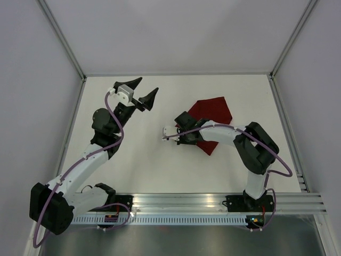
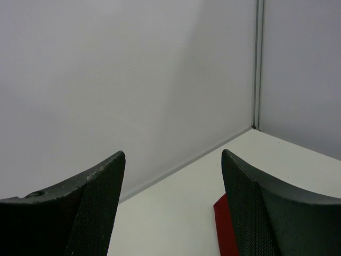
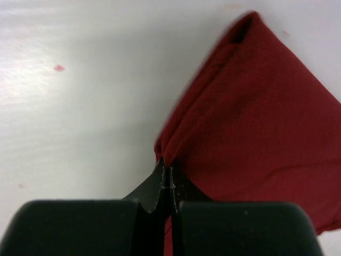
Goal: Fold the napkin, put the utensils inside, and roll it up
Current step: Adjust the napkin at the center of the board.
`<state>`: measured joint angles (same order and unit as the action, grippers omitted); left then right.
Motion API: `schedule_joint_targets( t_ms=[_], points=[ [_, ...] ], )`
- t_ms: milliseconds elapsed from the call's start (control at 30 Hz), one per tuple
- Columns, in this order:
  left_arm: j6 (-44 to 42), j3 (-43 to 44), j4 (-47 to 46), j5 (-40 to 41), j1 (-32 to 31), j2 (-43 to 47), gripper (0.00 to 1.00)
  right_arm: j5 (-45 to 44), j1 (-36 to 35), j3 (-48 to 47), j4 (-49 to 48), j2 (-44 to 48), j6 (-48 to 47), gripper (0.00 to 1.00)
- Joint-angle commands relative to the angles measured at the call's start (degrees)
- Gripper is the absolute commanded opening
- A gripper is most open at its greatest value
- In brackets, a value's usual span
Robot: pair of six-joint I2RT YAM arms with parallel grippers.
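The fold is the step in hand: the right claw (image 3: 168,176) is clenched on a doubled edge of the napkin (image 3: 256,117), which lies partly folded right of centre in the overhead view, on the white table (image 1: 144,160). The left claw (image 1: 149,84) hangs released at upper left, grasping nothing. No fork shows in any of the 3 views. Next, I judge, the pinched edge is to be released, low over the table.

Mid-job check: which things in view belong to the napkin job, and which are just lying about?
Job: napkin, its edge pinched by the shut right end effector; left end effector, open, holding nothing. No fork in view.
Lying about: a small red speck on the table.
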<state>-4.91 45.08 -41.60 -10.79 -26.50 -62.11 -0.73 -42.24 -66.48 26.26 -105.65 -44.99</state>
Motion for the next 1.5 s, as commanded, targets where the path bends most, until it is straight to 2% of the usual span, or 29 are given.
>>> schedule_joint_targets(
  t_ms=[0, 267, 367, 433, 600, 700, 900, 1033, 1233, 1333, 1400, 1433, 1467],
  points=[
    [-2.83, 2.56, 1.08, -0.90, -0.22, 2.86, 0.78, -1.02, -4.69, 4.69, -0.06, -6.59, -1.50, 0.00],
    [-3.80, 3.00, 3.20, 0.15, -0.22, 5.24, 0.78, -4.89, -12.07, 9.87, -6.75, -4.66, -2.82, 0.00],
    [-3.88, 3.52, 3.63, 0.06, -0.22, 4.89, 0.78, -4.80, -12.08, 9.17, -6.22, -4.92, -0.54, 0.01],
    [-3.53, 3.87, 3.90, -0.02, -0.22, 4.36, 0.79, -4.72, -11.64, 9.88, -7.54, -3.96, 0.51, 0.08],
    [-2.65, 4.40, 3.81, -0.11, -0.22, 3.13, 0.79, -1.99, -7.51, 5.93, -3.94, 0.17, 4.03, 0.24],
    [-2.21, 4.84, 4.34, -0.03, -0.22, 2.34, 0.80, -1.47, -5.58, 4.09, -2.19, 4.30, 5.43, 0.45],
    [-0.90, 3.44, 2.24, 2.08, -0.13, 0.24, 0.81, 3.54, -0.66, -2.50, 4.75, 8.00, 13.16, 0.60],
    [0.86, 3.26, 1.26, 2.35, -0.04, -2.40, 0.82, 4.69, 2.86, -3.39, 6.52, 10.37, 16.86, 0.65],
    [4.29, 3.96, 4.94, -0.02, 1.01, -8.29, 0.82, 2.23, 6.45, -1.73, 7.58, 10.64, 21.95, 0.65],
    [7.80, 3.70, 6.71, -4.14, 2.59, -11.71, 0.81, 6.00, 10.14, -1.55, 10.21, 11.85, 23.89, 0.63],
    [8.77, 3.96, 8.02, -10.02, 3.21, -14.26, 0.79, 3.74, 10.77, 0.38, 8.46, 13.53, 26.61, 0.65],
    [8.77, 5.88, 9.42, -12.13, 3.30, -17.84, 0.78, -0.80, 11.30, 0.82, 7.85, 13.97, 27.84, 0.66],
    [8.86, 7.55, 14.22, -16.50, 3.21, -19.96, 0.75, -1.98, 11.65, 0.91, 7.58, 13.71, 29.07, 0.64]
  ],
)
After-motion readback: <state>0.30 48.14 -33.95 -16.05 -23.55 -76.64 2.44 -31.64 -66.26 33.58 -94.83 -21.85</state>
